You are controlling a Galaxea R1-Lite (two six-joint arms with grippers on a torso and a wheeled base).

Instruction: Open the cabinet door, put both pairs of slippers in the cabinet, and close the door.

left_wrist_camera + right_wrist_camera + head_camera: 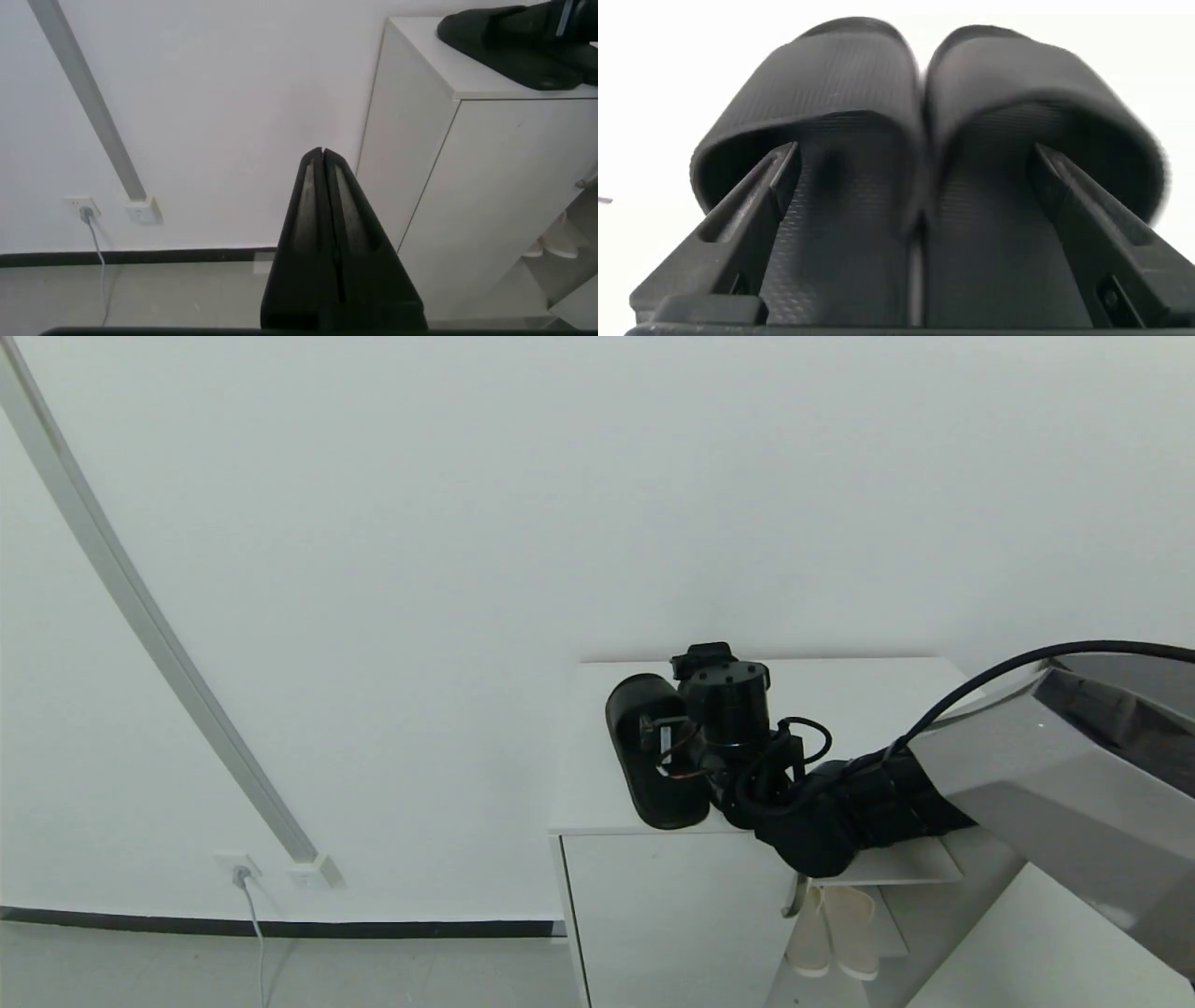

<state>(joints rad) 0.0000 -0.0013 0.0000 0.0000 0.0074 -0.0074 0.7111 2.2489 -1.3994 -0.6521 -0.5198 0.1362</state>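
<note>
Right gripper: we are seeing the right gripper hovering over the front left corner of the cabinet top, reaching into the black slippers.
Right jaws: they are standing wide apart, one finger reaching in under the strap of each slipper, but the pair is not yet gripped.
Black slippers: we are finding the black slippers side by side and level, at the cabinet's top near its left front corner; we cannot tell whether they are touching the top.
Left gripper: the left gripper is hanging well to the left of the cabinet, pointing towards the wall.
Left jaws: they are pressing flat together with nothing between them.
Cabinet: the white cabinet is standing against the wall.
Cabinet door: the right-hand cabinet door is standing open, swung out towards us.
White slippers: the white slippers are resting inside the open compartment, under a shelf, toes down and side by side.
Surroundings: a white cable duct is running slantwise down the wall to two sockets, and a cord is dropping from one to the floor.
</note>
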